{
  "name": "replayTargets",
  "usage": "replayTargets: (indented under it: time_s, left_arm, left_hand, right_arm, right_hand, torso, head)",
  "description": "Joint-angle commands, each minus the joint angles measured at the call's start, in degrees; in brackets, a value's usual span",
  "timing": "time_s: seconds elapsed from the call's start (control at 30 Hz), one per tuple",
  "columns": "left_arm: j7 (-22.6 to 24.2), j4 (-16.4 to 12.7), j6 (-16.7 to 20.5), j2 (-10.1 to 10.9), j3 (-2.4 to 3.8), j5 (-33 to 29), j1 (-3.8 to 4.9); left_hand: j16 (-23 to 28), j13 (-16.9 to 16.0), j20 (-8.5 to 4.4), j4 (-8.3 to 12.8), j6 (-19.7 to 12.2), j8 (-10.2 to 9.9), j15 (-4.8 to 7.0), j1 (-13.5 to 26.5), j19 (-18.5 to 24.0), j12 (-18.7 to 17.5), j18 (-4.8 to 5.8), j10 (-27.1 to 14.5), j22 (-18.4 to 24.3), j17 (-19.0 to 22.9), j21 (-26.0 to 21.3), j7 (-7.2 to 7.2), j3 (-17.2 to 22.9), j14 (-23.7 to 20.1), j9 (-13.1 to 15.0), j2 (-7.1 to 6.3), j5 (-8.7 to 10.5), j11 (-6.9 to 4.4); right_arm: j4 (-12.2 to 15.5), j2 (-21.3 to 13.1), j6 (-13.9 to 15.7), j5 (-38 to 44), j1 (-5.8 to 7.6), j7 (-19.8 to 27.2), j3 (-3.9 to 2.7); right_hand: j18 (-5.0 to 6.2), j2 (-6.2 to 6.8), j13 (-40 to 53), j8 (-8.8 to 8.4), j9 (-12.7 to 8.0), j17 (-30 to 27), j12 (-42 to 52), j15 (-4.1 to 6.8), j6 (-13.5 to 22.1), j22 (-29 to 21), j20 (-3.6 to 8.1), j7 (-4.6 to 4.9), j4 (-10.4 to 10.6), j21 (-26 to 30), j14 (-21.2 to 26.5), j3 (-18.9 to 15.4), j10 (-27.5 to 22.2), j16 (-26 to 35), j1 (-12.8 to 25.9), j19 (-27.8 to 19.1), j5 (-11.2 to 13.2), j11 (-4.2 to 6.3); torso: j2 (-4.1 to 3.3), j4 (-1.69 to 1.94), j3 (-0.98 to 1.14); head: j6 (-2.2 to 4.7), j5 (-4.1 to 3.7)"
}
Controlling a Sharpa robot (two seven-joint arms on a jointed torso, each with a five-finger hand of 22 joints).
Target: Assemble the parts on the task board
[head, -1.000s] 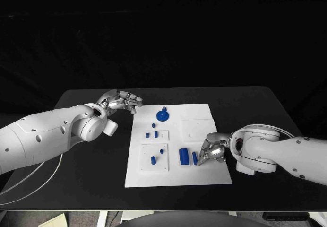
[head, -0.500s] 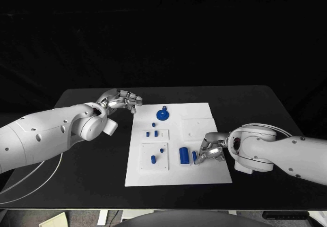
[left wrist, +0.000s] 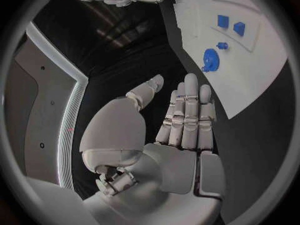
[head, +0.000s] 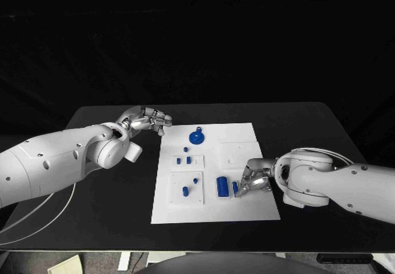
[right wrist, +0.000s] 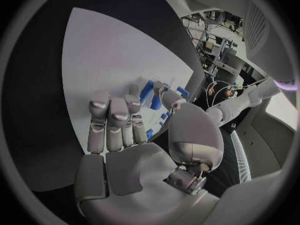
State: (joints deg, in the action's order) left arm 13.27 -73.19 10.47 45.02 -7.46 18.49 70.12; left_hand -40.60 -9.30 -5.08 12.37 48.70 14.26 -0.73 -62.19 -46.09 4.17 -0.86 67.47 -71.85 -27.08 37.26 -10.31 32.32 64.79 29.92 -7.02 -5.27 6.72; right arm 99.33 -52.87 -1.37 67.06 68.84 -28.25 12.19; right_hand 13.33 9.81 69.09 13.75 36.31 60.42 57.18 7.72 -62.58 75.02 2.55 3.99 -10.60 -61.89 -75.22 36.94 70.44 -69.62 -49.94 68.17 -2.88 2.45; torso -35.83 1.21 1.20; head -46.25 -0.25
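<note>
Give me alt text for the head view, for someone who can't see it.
The right hand reaches onto the white task board beside two upright blue parts. The left hand hovers, holding nothing, off the board's far left corner, near a round blue part.

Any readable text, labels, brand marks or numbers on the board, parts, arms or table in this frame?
None can be read. The white task board, the small blue parts, the black table, the left hand and the right hand show no legible words, numbers or signs.

Left robot hand empty above black table, fingers straight, near task board, blue parts
</note>
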Motion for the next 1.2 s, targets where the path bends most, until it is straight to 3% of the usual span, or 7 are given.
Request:
replayTargets:
  time_s: [0.03, 0.4, 0.67, 0.93, 1.1, 1.2]
  left_arm:
    - [0.3, -0.1, -0.6, 0.0, 0.04, -0.2, 0.05]
    - [0.3, -0.2, -0.7, 0.0, 0.04, -0.2, 0.05]
    - [0.3, -0.1, -0.7, 0.0, 0.04, -0.2, 0.05]
    - [0.3, -0.1, -0.7, -0.1, 0.04, -0.2, 0.05]
    - [0.5, 0.3, -0.7, -0.3, 0.04, -0.2, 0.05]
    - [0.5, 0.6, -0.8, -0.4, 0.04, -0.6, 0.04]
  left_hand:
    - [0.3, 0.1, 0.01, -0.3, -0.2, 0.2, 0.17, 0.1, -0.5, 0.1, -1.15, 0.1, -0.1, -0.1, -0.3, 0.27, 0.1, 0.4, -0.1, 0.13, -0.25, 0.02]
    - [0.4, 0.1, 0.03, -0.5, -0.2, 0.3, 0.16, 0.2, -0.5, 0.1, -1.13, 0.1, -0.1, -0.2, -0.4, 0.26, 0.1, 0.4, -0.1, 0.24, -0.25, 0.02]
    - [0.4, 0.1, 0.03, -0.5, -0.2, 0.3, 0.16, 0.2, -0.5, 0.1, -1.13, 0.1, -0.1, -0.2, -0.4, 0.26, 0.1, 0.4, -0.1, 0.28, -0.27, 0.02]
    - [0.4, 0.1, 0.02, -0.5, -0.2, 0.3, 0.16, 0.2, -0.5, 0.1, -1.13, 0.1, -0.1, -0.2, -0.4, 0.26, 0.1, 0.4, -0.1, 0.29, -0.28, 0.02]
    - [0.5, 0.1, 0.02, -0.6, -0.2, 0.3, 0.16, 0.2, -0.5, 0.1, -1.13, 0.1, -0.1, -0.3, -0.4, 0.26, 0.1, 0.4, -0.1, 0.29, -0.28, 0.02]
    - [0.5, 0.1, 0.03, -0.6, -0.2, 0.3, 0.16, 0.2, -0.5, 0.1, -1.12, 0.1, -0.2, -0.3, -0.4, 0.26, 0.1, 0.4, -0.1, 0.28, -0.27, 0.02]
  right_arm:
    - [-0.2, 0.0, 0.3, 2.4, -0.20, -0.7, 0.14]
    - [-0.2, 0.1, 0.3, 1.3, -0.20, -0.5, 0.13]
    - [-0.3, 0.1, -0.4, 1.0, -0.20, -0.8, 0.13]
    - [-0.4, -0.4, 0.8, -0.1, -0.20, -0.2, 0.12]
    - [-0.8, -1.2, 3.2, -2.5, -0.15, 2.3, -0.01]
    - [-1.7, -1.5, 5.9, -2.7, 0.15, 5.8, -0.40]
  right_hand:
    - [1.67, -0.38, 0.1, 0.15, 0.0, 0.0, -0.3, 0.39, -0.4, 0.1, 0.09, 0.00, 0.0, 0.3, -0.1, 0.3, 0.5, 0.0, -0.2, -0.2, 0.1, -0.09]
    - [1.67, -0.70, 0.1, 0.18, 0.0, -0.1, -0.4, 0.41, -0.5, 0.1, 0.05, -0.03, 1.6, 0.3, -0.1, 0.7, 0.6, 0.0, 1.1, 0.0, 0.1, -0.07]
    - [1.67, -0.59, 0.1, 0.18, 0.0, -0.1, -0.4, 0.42, -0.5, 0.1, 0.05, -0.03, 1.8, 0.3, -0.1, 0.8, 0.6, 0.0, 1.2, -0.1, 0.1, -0.07]
    - [1.67, -0.27, 0.1, 0.16, 0.0, -0.1, -0.4, 0.43, -0.4, 0.1, 0.07, -0.02, 2.0, 0.3, -0.1, 0.9, 0.6, 0.0, 1.3, -0.1, 0.1, -0.07]
    - [1.67, 1.58, 0.1, 0.08, -0.1, -0.2, -0.5, 0.42, -0.3, 0.0, 0.13, 0.02, 3.1, 0.4, -0.1, 1.7, 0.5, 0.1, 1.3, 0.0, 0.0, -0.11]
    - [1.67, 3.47, 0.0, -0.23, -0.2, -0.3, -0.7, 0.30, 0.5, -0.1, 0.17, 0.27, 3.9, 0.6, 0.0, 2.0, 0.3, 0.3, 1.1, -0.1, -0.1, -0.33]
  torso:
    - [-0.01, -0.03, -0.02]
    - [0.01, -0.01, -0.01]
    - [0.02, -0.05, -0.01]
    - [0.02, -0.04, -0.02]
    - [0.09, -0.06, 0.00]
    - [0.15, -0.07, 0.00]
  head:
    - [0.00, 0.04]
    - [0.00, 0.09]
    - [0.04, 0.08]
    - [0.19, -0.01]
    - [0.66, -0.03]
    - [1.36, -0.12]
